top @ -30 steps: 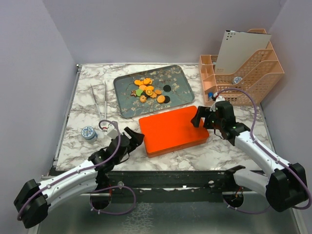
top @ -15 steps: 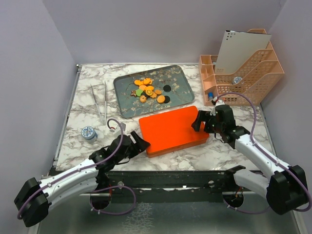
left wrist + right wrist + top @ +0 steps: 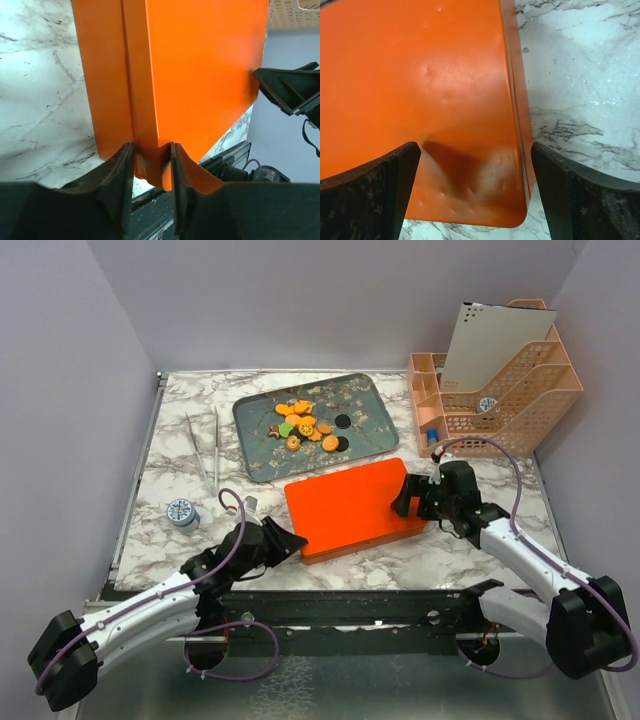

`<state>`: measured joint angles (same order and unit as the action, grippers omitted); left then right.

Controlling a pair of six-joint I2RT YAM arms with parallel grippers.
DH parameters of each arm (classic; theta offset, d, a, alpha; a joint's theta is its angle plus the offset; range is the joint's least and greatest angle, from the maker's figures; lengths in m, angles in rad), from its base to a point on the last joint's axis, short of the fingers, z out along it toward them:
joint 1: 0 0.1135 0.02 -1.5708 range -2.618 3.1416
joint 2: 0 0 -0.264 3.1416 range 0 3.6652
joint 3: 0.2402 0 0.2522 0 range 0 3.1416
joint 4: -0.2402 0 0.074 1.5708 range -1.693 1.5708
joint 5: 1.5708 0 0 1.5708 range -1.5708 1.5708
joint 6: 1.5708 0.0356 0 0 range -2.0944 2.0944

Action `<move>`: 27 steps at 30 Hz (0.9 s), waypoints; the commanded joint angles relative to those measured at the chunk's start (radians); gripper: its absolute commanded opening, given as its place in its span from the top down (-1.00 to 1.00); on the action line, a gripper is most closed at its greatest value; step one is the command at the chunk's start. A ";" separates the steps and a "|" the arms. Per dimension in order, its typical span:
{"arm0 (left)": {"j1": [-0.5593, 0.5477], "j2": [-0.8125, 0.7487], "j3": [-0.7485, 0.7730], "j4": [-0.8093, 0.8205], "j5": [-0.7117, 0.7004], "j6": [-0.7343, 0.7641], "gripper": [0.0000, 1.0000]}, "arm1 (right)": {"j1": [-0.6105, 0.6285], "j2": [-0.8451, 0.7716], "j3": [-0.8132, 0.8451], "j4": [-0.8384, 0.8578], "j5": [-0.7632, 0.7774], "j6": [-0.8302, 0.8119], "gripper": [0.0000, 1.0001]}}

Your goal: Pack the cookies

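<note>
Marble tabletop [image 3: 150,490], grey-walled enclosure. Cookies [image 3: 305,428]: heaped on floral tray [image 3: 370,410], far centre. Orange box [image 3: 350,502]: closed, just near of the tray. Left gripper [image 3: 152,150]: fingers clamped on the box's near-left edge lip. Right gripper [image 3: 475,150]: jaws wide apart, straddling the box's right corner. Tweezers [image 3: 205,450]: left of tray.

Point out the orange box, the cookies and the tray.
orange box [image 3: 350,508], top external view, lid centre
cookies [image 3: 305,426], top external view, pile centre
tray [image 3: 366,415], top external view, bare right part
</note>
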<state>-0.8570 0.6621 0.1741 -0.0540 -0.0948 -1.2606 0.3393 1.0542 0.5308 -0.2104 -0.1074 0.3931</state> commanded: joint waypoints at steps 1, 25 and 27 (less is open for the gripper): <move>-0.001 0.051 -0.054 -0.071 0.064 0.019 0.44 | 0.006 0.017 -0.025 0.024 -0.050 0.021 -0.99; 0.007 0.508 0.074 0.059 -0.108 0.227 0.86 | 0.005 -0.028 -0.088 0.037 -0.030 0.056 -0.99; 0.007 0.536 0.073 0.056 -0.091 0.233 0.83 | 0.006 -0.022 -0.099 0.047 -0.032 0.064 -0.99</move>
<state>-0.8452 1.0901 0.2996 0.2184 -0.1852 -1.1213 0.3183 1.0317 0.4709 -0.1535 -0.0051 0.4030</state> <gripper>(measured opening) 0.322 0.994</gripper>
